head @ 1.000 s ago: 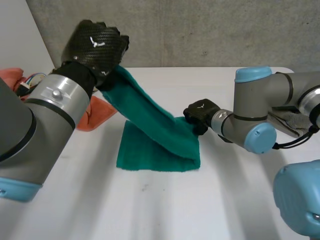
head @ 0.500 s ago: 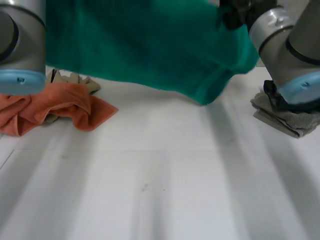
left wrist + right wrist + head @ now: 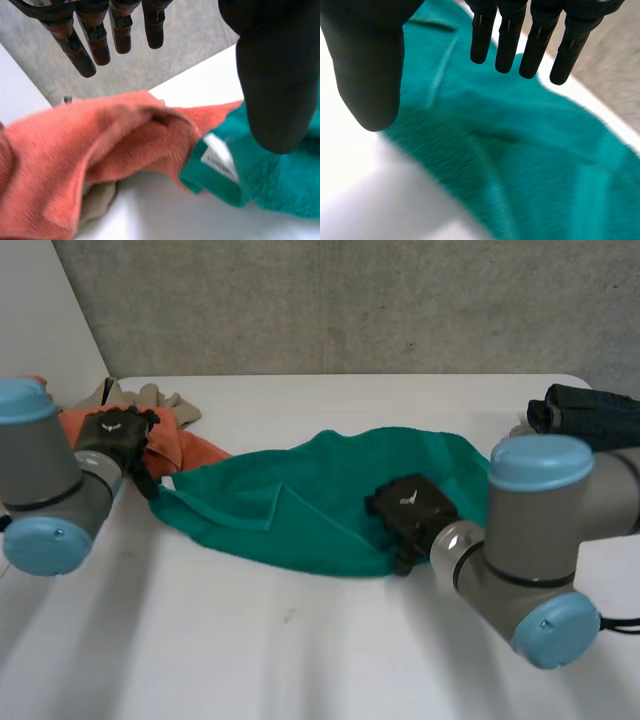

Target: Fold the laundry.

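Head view: the green towel (image 3: 310, 490) lies rumpled across the middle of the table (image 3: 300, 650), probably laid out for flattening. The left hand (image 3: 113, 437), spread and empty, is at its corner beside the orange cloth (image 3: 195, 448). The right hand (image 3: 412, 508), fingers straight and holding nothing, is over its near edge.

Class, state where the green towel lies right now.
Head view: the green towel lies midway across the table, its left corner against the orange cloth by the left hand, the right hand over its right part.
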